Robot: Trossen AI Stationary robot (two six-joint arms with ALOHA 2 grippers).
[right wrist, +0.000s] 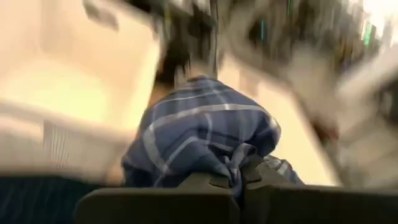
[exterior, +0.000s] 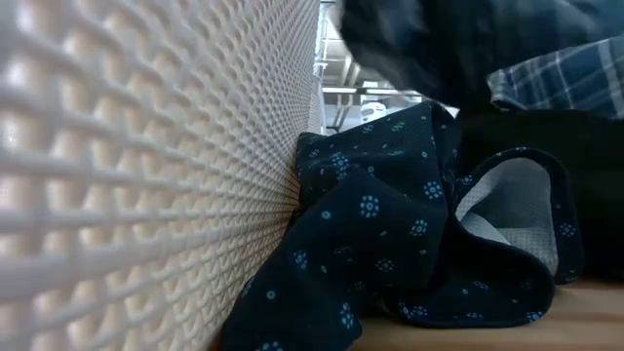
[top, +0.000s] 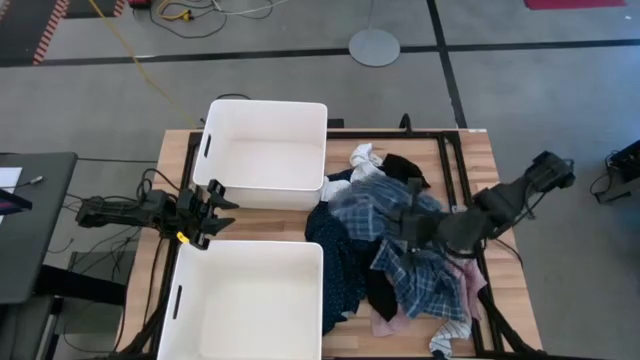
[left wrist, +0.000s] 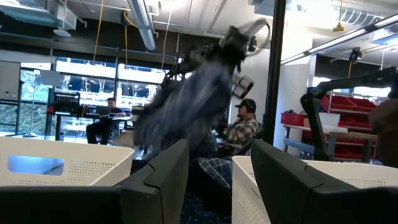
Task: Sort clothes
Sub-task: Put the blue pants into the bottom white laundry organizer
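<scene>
Our right gripper (right wrist: 239, 180) is pinched tight on a blue-white plaid shirt (top: 400, 215), holding it up over the pile of clothes (top: 400, 270) beside the two white bins (top: 265, 155). Our left gripper (top: 212, 212) waits half open and empty between the bins.

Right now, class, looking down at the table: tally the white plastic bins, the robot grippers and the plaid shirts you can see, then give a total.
White plastic bins: 2 (far bin, near bin)
Grippers: 2 (left gripper, right gripper)
Blue-white plaid shirts: 2
Total: 6
</scene>
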